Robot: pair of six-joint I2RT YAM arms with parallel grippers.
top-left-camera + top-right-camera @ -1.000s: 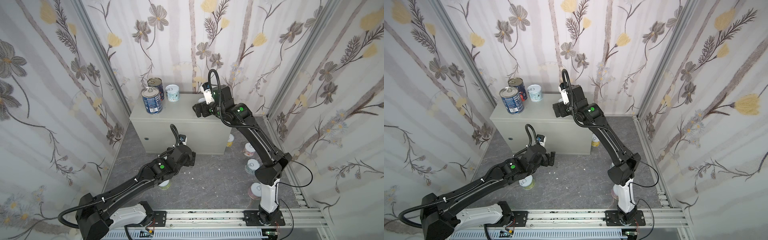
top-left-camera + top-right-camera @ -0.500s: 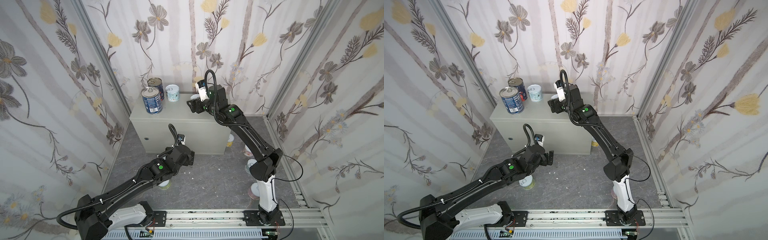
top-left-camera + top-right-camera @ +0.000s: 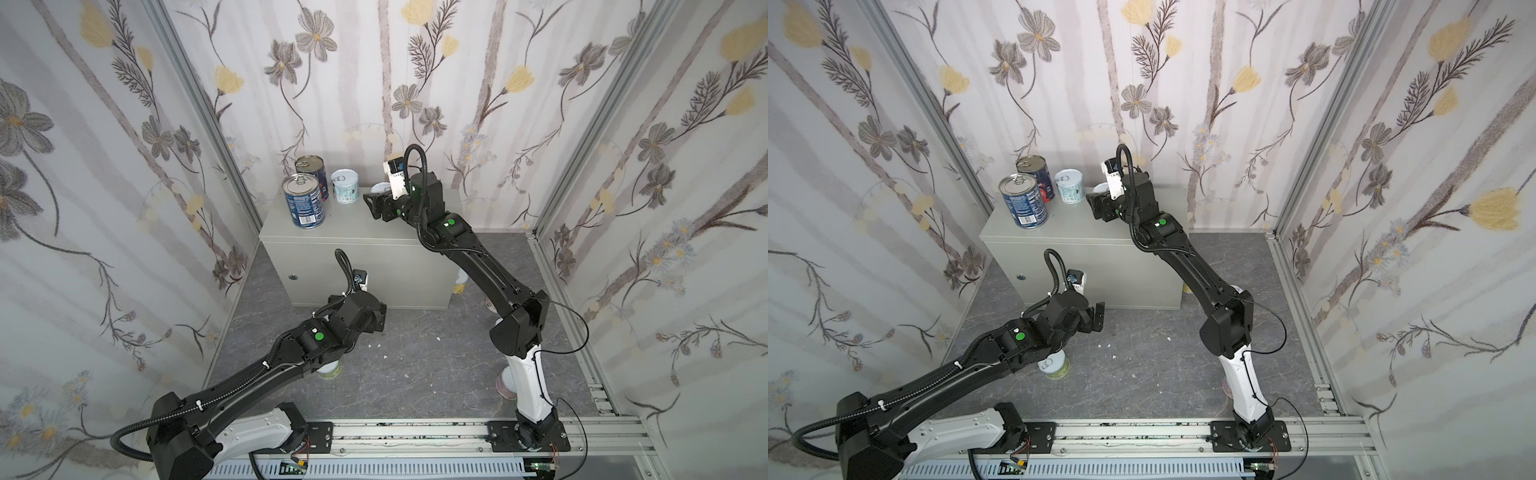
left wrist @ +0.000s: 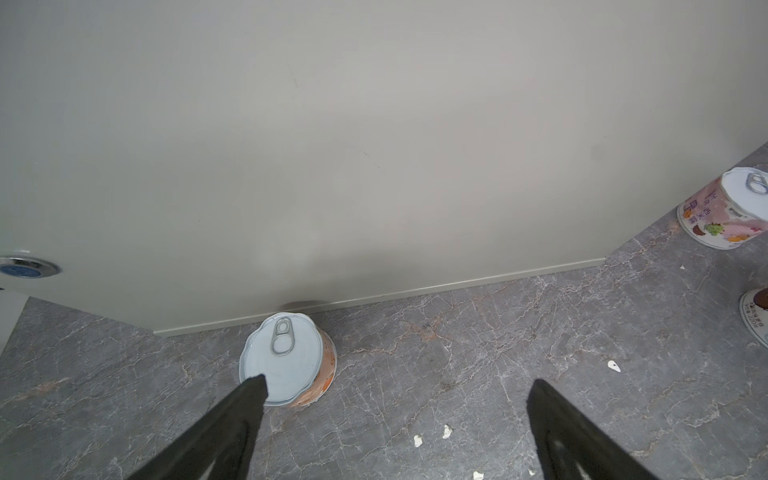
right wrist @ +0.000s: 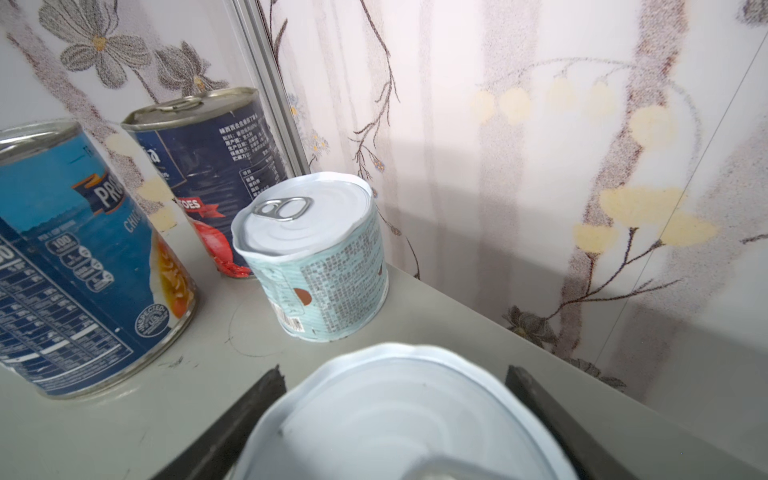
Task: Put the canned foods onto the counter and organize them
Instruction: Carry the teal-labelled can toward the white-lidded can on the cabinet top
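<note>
The counter (image 3: 357, 226) (image 3: 1075, 230) is a light grey metal box at the back. Two tall dark blue cans (image 3: 304, 203) (image 3: 311, 172) and a short teal can (image 3: 345, 187) (image 5: 320, 262) stand at its far left. My right gripper (image 3: 374, 203) (image 5: 395, 374) is over the counter's top, just right of the teal can, shut on a short can with a pale lid (image 5: 395, 419) (image 3: 379, 189). My left gripper (image 3: 374, 316) (image 4: 397, 382) hangs open low in front of the counter. A short orange can (image 4: 286, 359) on the floor stands beside one of its fingertips.
More short cans stand on the dark marbled floor: a green one (image 3: 330, 370) (image 3: 1054, 365) under my left arm, one at the counter's right end (image 3: 459, 284), a pink one (image 4: 723, 212), and one by the right arm's base (image 3: 505, 384). Papered walls close three sides.
My right gripper has carried its short can leftwards across the counter's top, towards the standing cans. The left arm has hardly moved and stays open.
</note>
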